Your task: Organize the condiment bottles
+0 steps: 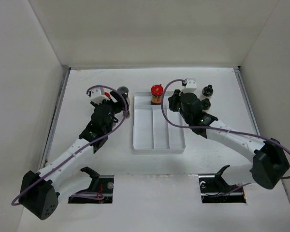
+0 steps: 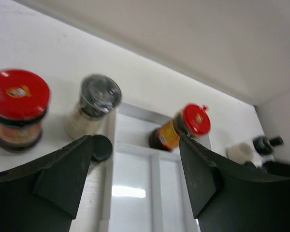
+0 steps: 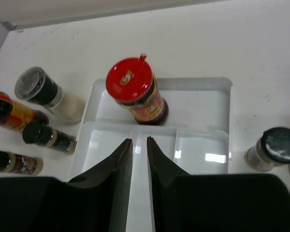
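A red-capped bottle (image 1: 156, 94) (image 3: 135, 92) (image 2: 183, 126) with brown contents stands in the far cross compartment of the white tray (image 1: 135, 140) (image 3: 222, 84). My right gripper (image 3: 139, 140) (image 1: 172, 101) hovers over the tray's long compartments just short of that bottle, shut, with nothing between its fingers. Open and empty, my left gripper (image 2: 135, 179) (image 1: 124, 108) sits at the tray's far left corner. Just ahead of it are a grey-lidded pale jar (image 2: 96, 104) (image 1: 122, 92) (image 3: 46, 94) and a second red-capped jar (image 2: 19, 108). A black cap (image 2: 100, 147) shows beside its left finger.
Left of the tray, two slim black-capped bottles (image 3: 48, 137) (image 3: 14, 162) and the red-capped jar (image 3: 5, 113) crowd together. To the tray's right stand a dark-lidded jar (image 3: 273, 150) and black-capped bottles (image 1: 208, 89). White walls enclose the table on three sides.
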You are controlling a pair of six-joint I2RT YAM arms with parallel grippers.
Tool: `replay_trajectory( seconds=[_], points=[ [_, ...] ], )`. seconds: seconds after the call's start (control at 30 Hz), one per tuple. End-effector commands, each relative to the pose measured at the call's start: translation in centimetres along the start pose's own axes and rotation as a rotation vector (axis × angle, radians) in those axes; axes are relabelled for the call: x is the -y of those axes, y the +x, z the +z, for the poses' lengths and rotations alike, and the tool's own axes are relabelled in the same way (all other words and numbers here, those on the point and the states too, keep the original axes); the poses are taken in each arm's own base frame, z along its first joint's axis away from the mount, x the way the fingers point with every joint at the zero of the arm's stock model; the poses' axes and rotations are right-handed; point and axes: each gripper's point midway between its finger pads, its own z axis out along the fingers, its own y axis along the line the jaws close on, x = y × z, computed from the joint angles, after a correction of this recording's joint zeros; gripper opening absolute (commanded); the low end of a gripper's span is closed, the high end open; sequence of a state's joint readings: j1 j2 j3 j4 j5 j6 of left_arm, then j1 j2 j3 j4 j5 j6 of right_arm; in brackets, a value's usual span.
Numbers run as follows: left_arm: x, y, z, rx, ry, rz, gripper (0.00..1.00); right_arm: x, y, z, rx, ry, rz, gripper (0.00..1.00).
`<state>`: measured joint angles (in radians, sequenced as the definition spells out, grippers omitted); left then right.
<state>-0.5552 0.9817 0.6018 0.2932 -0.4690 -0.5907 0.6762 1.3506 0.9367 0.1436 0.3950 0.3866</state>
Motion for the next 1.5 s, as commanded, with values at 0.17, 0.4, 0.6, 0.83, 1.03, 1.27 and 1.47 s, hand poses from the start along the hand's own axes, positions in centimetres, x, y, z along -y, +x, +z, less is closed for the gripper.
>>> replay_trajectory(
  seconds=[0.17, 0.4, 0.6, 0.83, 1.03, 1.27, 1.47],
  points=[
    [-8.5, -3.9, 2.4, 0.048, -0.412, 0.129, 0.65, -2.6, 2.2, -3.5, 0.009, -0.145, 0.05, 0.57],
    [-11.2, -2.4, 5.5, -0.064, -0.495, 0.138, 0.72, -3.4, 3.5, -4.0, -0.004, -0.209, 0.066, 0.8],
    [-12.4, -1.7, 7.6, -0.084, -0.507, 0.144, 0.75, -3.9, 3.9, -3.9, -0.011, -0.235, 0.072, 0.83],
    [-13.3, 0.2, 9.2, -0.125, -0.494, 0.146, 0.76, -4.2, 4.3, -3.7, -0.021, -0.24, 0.068, 0.84],
    [-13.1, 0.9, 9.8, -0.128, -0.482, 0.138, 0.76, -4.2, 4.6, -3.5, -0.03, -0.239, 0.062, 0.84],
    [-11.4, -1.4, 8.1, -0.009, -0.431, 0.101, 0.78, -4.4, 5.2, -3.2, -0.048, -0.246, 0.05, 0.85],
    [-10.3, 0.2, 8.3, -0.067, -0.383, 0.121, 0.8, -4.6, 5.6, -3.0, -0.059, -0.25, 0.045, 0.86]
  ],
)
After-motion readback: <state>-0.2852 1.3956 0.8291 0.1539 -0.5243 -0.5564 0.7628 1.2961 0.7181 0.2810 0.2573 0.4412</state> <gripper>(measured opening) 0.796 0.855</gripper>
